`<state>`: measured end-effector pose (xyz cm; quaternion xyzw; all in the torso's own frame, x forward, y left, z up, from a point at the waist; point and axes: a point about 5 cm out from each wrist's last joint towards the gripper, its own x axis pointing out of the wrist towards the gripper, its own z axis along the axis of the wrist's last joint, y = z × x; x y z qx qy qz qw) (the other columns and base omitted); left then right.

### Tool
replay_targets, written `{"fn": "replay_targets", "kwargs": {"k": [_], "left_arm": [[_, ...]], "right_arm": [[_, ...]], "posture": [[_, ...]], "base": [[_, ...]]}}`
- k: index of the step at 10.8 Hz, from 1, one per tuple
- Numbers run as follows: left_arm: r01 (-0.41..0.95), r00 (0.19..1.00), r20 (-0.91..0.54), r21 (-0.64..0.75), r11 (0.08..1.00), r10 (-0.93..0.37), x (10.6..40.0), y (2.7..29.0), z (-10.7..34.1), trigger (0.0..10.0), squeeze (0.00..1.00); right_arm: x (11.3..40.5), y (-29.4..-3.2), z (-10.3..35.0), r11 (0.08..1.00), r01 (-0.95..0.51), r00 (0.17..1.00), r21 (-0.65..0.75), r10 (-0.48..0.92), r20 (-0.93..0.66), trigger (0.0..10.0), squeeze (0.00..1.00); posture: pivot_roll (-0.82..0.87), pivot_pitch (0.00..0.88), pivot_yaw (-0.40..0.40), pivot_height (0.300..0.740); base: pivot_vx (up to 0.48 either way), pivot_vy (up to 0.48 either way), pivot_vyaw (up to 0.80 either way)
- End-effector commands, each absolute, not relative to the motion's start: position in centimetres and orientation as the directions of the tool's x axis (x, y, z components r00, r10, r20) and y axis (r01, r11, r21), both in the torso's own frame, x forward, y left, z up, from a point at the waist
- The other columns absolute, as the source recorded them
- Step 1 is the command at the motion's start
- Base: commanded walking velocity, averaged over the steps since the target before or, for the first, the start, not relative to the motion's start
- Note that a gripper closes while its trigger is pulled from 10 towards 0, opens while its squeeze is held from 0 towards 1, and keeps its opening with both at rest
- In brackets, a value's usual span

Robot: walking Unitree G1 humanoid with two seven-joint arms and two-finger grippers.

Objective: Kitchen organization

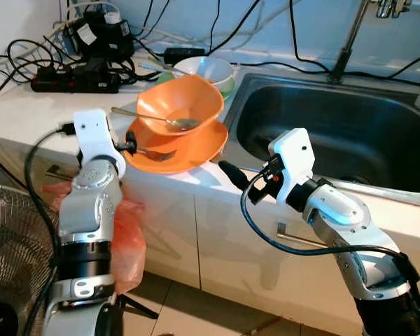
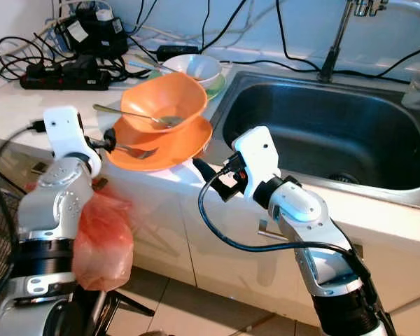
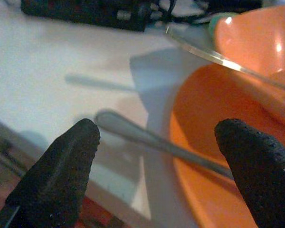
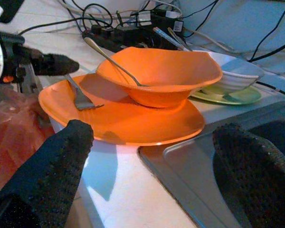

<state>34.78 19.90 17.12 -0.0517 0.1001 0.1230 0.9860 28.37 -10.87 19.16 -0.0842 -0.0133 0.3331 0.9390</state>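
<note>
Left gripper (image 3: 152, 142) astride fork (image 3: 156, 142) handle, handle-first.

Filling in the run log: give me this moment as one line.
left gripper: jaws open around fork handle | fork: on orange plate | orange bowl: on plate, spoon inside | right gripper: open, near plate

I stand in a home kitchen. Before me a steel sink (image 1: 336, 133) with a tap (image 1: 350, 35) is set into a white tabletop (image 1: 28, 105) above white cabinet doors (image 1: 168, 231). An orange bowl (image 1: 182, 101) sits on an orange plate (image 1: 196, 150) with cutlery, near a power strip (image 1: 73, 84) and tangled cables.
</note>
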Motion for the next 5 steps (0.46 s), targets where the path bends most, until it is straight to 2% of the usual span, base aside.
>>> {"fn": "replay_targets", "kwargs": {"k": [1, 5], "left_arm": [[-0.271, 0.946, -0.209, -0.097, 0.958, 0.247, 35.1, 20.0, 17.5, 10.0, 0.0], [-0.351, 0.919, -0.25, -0.16, 0.923, 0.306, 35.5, 21.5, 16.7, 10.0, 0.0]], "right_arm": [[28.5, -11.1, 19.5, 0.766, -0.618, 0.78, -0.18, 0.625, -0.017, 10.0, 0.0], [28.4, -11.3, 19.5, 0.766, -0.616, 0.782, -0.186, 0.623, -0.024, 10.0, 0.0]], "posture": [[0.0, 0.0, 0.037, 0.74], [-0.01, 0.0, 0.03, 0.74]], "base": [[0.0, 0.0, 0.0], [0.0, 0.0, 0.0]]}}
